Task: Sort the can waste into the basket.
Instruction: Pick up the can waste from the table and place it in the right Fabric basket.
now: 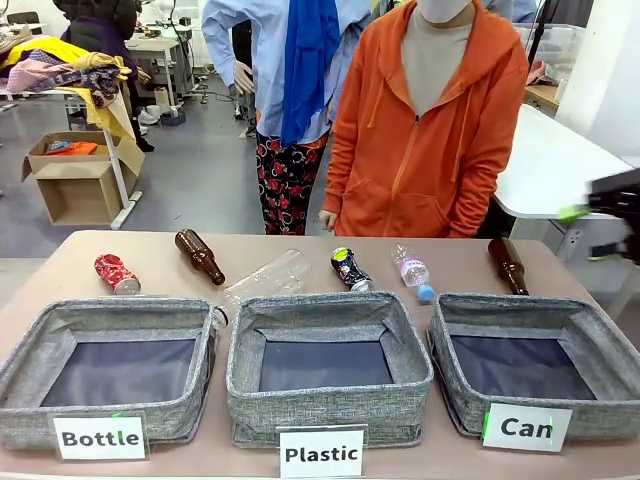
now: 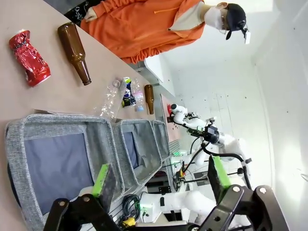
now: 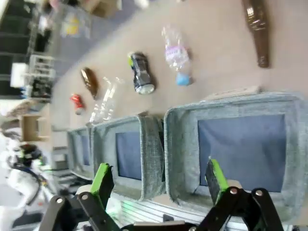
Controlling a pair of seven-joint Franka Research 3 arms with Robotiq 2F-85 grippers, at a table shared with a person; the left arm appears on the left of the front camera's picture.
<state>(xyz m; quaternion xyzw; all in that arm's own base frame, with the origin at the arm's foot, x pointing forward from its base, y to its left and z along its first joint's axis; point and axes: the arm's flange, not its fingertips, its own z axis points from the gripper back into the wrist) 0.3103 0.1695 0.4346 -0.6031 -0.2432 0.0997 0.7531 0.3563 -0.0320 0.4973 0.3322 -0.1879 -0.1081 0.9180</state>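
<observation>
Blur and the front view's edge obscure the right pincer (image 3: 159, 175); it and the left pincer (image 2: 160, 174) gape empty.

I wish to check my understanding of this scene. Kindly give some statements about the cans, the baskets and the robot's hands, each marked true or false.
1. The red can and the black can both lie on the table, outside the baskets. True.
2. The red can lies just behind the "Can" basket. False: it lies behind the "Bottle" basket, at the other end of the row.
3. The "Plastic" basket stands in the middle of the three. True.
4. The right hand grips a brown bottle. False: it is open and holds nothing.
5. The black can lies between the large clear bottle and the small clear bottle. True.
</observation>
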